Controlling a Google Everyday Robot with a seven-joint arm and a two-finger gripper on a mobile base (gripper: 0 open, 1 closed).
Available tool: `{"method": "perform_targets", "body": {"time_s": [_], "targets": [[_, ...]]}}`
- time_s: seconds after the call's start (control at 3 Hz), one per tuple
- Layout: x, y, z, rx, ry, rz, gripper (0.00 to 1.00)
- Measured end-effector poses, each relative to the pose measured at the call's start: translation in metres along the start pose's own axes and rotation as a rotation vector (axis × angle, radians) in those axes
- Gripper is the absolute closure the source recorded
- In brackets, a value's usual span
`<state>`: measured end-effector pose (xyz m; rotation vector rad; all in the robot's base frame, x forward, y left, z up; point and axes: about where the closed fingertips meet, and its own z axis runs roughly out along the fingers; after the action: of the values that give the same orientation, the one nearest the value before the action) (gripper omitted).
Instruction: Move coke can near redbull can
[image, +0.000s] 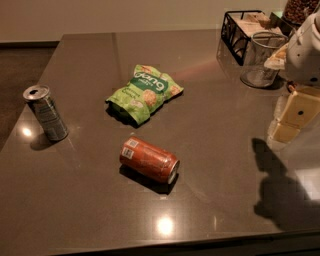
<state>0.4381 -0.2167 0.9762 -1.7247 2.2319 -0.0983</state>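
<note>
You are working on a dark, glossy counter (225, 165), and everything below is placed from the coke can. The robot's arm comes in at the right edge, and its gripper (294, 117) hangs well to the right of the coke can and somewhat behind it, above the surface, touching nothing and carrying nothing that shows. Its fingers stand wide apart. A black wire basket (237, 30) sits far behind and to the right of the coke can, with a clear tumbler (260, 60) just in front of it. A green snack bag (145, 92) lies close behind the coke can. The coke can (149, 160) itself lies on its side near the middle of the counter, its labelled end pointing back-left and its silver end pointing front-right. The redbull can (46, 112) stands upright well to the left of the coke can and a little behind it. The step in hand looks like the reach, nothing being grasped yet. Come down across the can's round body, not along its length, since a lying can will probably roll if nudged. Carry it left in front of the bag and set it down short of the slim can, which would likely tip at a knock.
</note>
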Motion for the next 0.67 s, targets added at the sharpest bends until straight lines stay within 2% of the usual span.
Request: {"method": "perform_targets", "body": {"time_s": [0.67], "targets": [[-0.0088, 0.0019, 0.0089, -0.002, 0.018, 0.02, 0.0]]}}
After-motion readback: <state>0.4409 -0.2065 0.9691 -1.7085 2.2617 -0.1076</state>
